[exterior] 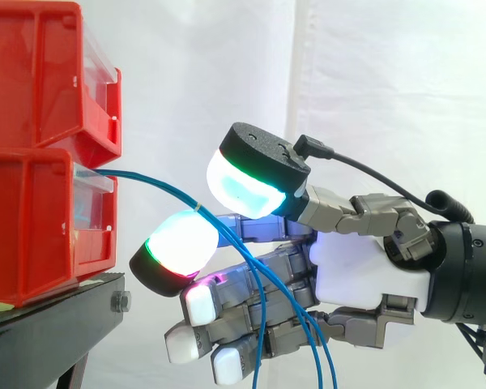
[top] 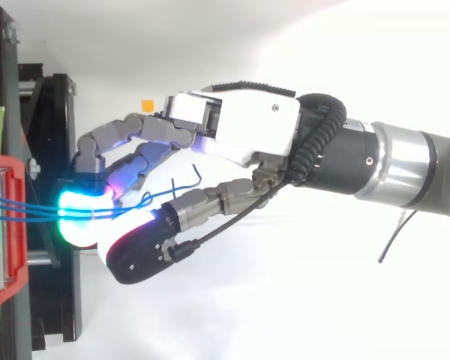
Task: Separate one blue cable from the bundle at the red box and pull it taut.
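Two red bins are stacked at the left on a black bench [exterior: 57, 324], in front of a white curtain [exterior: 373, 81]; the upper red bin [exterior: 32, 73] sits on the lower red bin [exterior: 32, 227]. The blue cables [exterior: 146, 180] leave the open front of the lower bin and run to the right in a shallow downward arc, clear of the bench edge. From above they show as three thin strands side by side [top: 30, 208], crossing the gap from the bin's front straight into the glowing pads. The hand [exterior: 364, 267] reaches in from the right at about the height of the lower bin, with its fingers pointing toward the bins. Its fingers [exterior: 243, 190] are curled. One large pad, glowing cyan and green, lies above the strands. A second pad, white with a green and red rim, lies just beneath them, so the two close on the cables in a pinch a little to the right of the bins. How many strands are actually caught between the pads cannot be told. Past the pinch the cables drop in loose loops in front of the palm and run down out of the side view. The rest of the fingers are bent in below the pinch, their white tips pointing left toward the bench, and none of them touches the bins. In the top view the hand [top: 240, 124] lies across the middle, fingertips close to the near edge of the bench.
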